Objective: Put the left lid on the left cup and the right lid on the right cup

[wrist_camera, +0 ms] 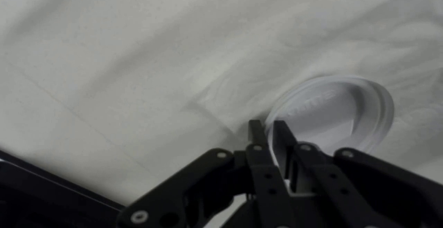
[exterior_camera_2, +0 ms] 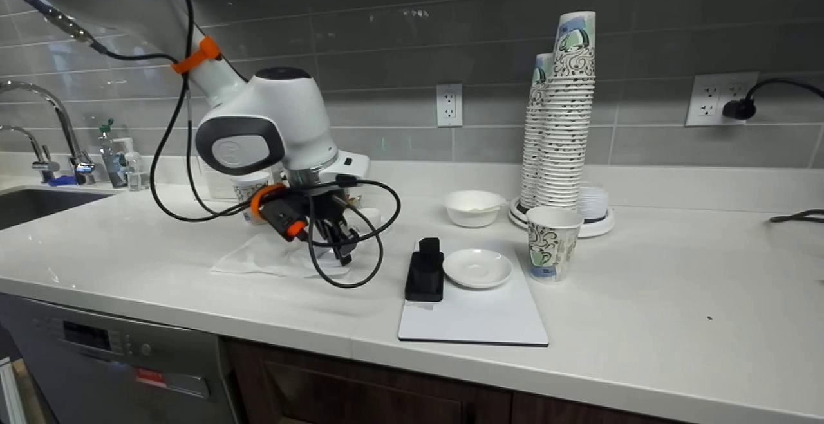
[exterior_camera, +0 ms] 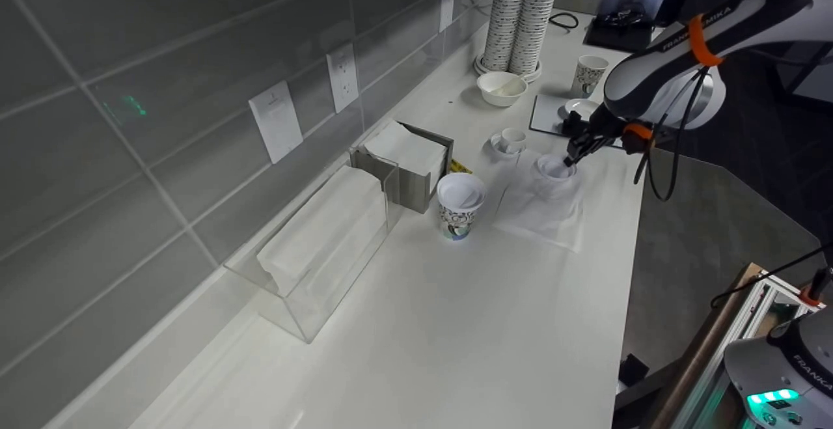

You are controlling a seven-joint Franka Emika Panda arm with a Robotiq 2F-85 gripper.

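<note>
Counter [exterior_camera: 507,325]: our stage, everything laid out along it.
Panda arm [exterior_camera_2: 302,118]: leaning over it, wrist aimed down at the napkin [exterior_camera: 543,224].
Napkin: crumpled under the embossed white lid [wrist_camera: 325,112], just beside the left paper cup [exterior_camera: 457,221].
Robotiq gripper [wrist_camera: 269,127]: jaws nearly together, straddling one edge of the lid; squeezing or merely poised, can't tell!
Left paper cup: looks capped already.
Right paper cup [exterior_camera_2: 552,247]: bare-topped, well apart, right of the gripper past the saucer [exterior_camera_2: 477,268] in an exterior view; likely the delivery.
Embossed white lid: at the fingertips [wrist_camera: 256,133], bulk lying right of them in the wrist view; round, so no long axis.
Rim [wrist_camera: 387,108]: slim strip between the fingertips; held off-centre, the lid could droop.
</note>
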